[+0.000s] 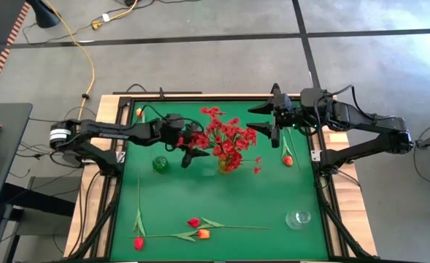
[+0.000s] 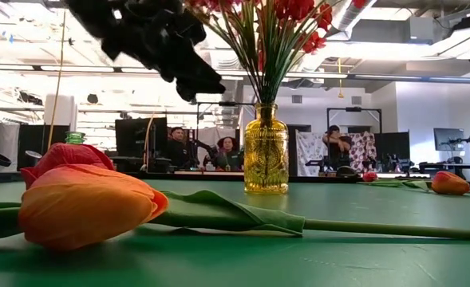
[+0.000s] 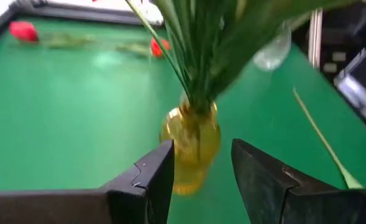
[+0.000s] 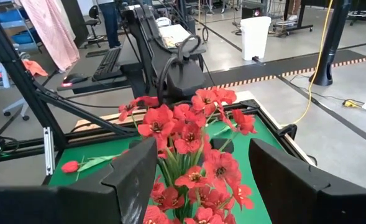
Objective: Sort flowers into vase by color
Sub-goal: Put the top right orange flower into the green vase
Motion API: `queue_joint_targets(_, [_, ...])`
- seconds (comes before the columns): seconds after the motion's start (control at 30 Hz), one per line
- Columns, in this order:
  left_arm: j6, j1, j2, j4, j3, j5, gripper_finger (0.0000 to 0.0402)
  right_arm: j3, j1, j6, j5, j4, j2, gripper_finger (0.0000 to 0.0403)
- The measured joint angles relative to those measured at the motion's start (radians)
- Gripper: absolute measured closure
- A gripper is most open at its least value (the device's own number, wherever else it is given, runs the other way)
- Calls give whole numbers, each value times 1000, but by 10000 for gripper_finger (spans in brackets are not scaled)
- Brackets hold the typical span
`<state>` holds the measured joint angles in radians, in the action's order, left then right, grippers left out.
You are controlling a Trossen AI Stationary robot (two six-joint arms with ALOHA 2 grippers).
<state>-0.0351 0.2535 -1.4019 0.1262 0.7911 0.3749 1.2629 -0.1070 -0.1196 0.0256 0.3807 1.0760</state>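
From the high view I read no writing or label anywhere. The yellow vase (image 1: 225,166) stands mid-table under a bunch of small red blossoms (image 1: 228,139) that hides nearly all of it. My left tool (image 1: 187,148) sits just beside the bunch, fingers spread, nothing in it. My right tool (image 1: 264,120) hovers near the bunch's other side, fingers wide apart and empty. A green vase (image 1: 160,164) stands near the left tool, a clear vase (image 1: 298,218) near the table's front right. An orange tulip (image 1: 203,234), a red bud (image 1: 193,222) and another red bud (image 1: 138,242) lie along the front of the green table (image 1: 273,197); one more orange tulip (image 1: 288,160) lies below the right tool.

In the low view an orange tulip (image 2: 87,211) fills the foreground with a red bud (image 2: 63,156) behind it. The yellow vase (image 2: 266,151) holds green stems; the blossoms are cut off at the top. A dark tool (image 2: 167,44) hangs beside the stems. People sit in the room behind.

The left wrist view is blurred: the left tool (image 3: 201,165) is parted, the yellow vase (image 3: 190,140) just ahead, not touched.

The right wrist view shows the right tool (image 4: 201,180) parted, red blossoms (image 4: 192,149) between and beyond its fingers; I cannot tell if they touch.
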Motion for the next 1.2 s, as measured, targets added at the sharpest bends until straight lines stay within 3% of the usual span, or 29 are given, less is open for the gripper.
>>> queue_joint_targets(0.3, [-163,0,35,-761,287,-200,253,0,0,0,0,1,0,121])
queue_joint_targets(0.57, [-244,0,36,-1237,546,-363,253,0,0,0,-1,3,0,121])
queue_joint_targets(0.73, [-247,0,36,-1423,704,-460,253,0,0,20,-1,8,0,121])
queue_joint_targets(0.87, [-172,0,36,-1503,817,-436,253,0,1,27,-2,9,0,121])
queue_joint_targets(1.2, [141,-45,38,-1640,1031,-255,253,1,-28,103,-3,144,-21,121])
